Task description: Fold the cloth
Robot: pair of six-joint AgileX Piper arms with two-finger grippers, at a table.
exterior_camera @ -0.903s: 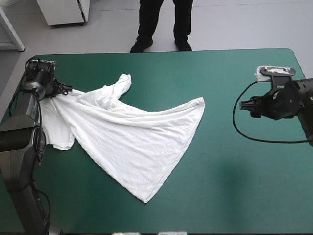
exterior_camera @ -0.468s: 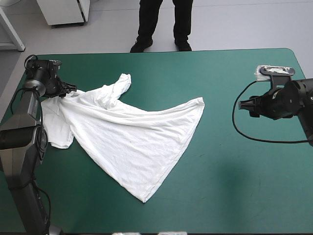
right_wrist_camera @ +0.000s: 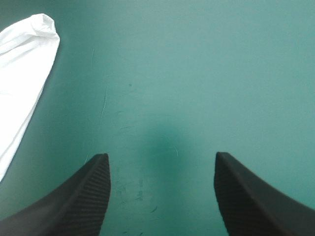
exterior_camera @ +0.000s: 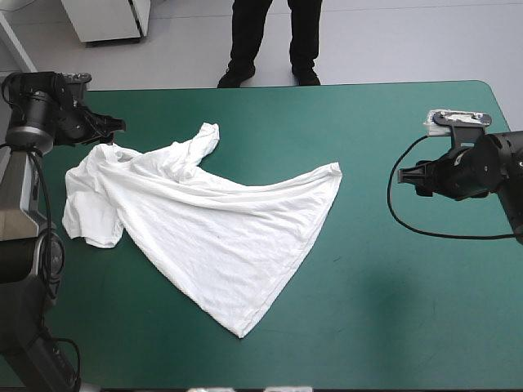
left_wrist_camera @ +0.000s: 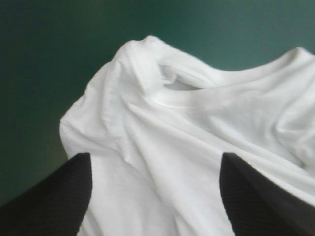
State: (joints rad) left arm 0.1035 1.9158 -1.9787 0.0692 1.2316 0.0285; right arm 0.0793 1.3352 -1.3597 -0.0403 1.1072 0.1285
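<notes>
The white T-shirt [exterior_camera: 204, 229] lies loosely spread on the left half of the teal-green cover, with one corner pointing to the front edge and another toward the right. Its collar [left_wrist_camera: 172, 91] lies just ahead of my left gripper [left_wrist_camera: 155, 196]. That gripper is open and holds nothing. In the high view the left gripper [exterior_camera: 110, 128] hovers near the far left corner, just off the shirt's shoulder. My right gripper [exterior_camera: 409, 175] is open over bare cover at the right. Only the shirt's right corner [right_wrist_camera: 24, 59] shows well ahead of the right gripper [right_wrist_camera: 162, 191] and to one side.
The table's far edge [exterior_camera: 270, 85] runs close behind the left gripper, and the left edge lies beside that arm. A wide strip of teal-green cover [exterior_camera: 376, 245] separates the shirt from the right gripper.
The left gripper, earlier shut on the shirt near the collar, has opened, let go and drawn back toward the far left corner. The collar part settled on the table. The right arm stayed still.
</notes>
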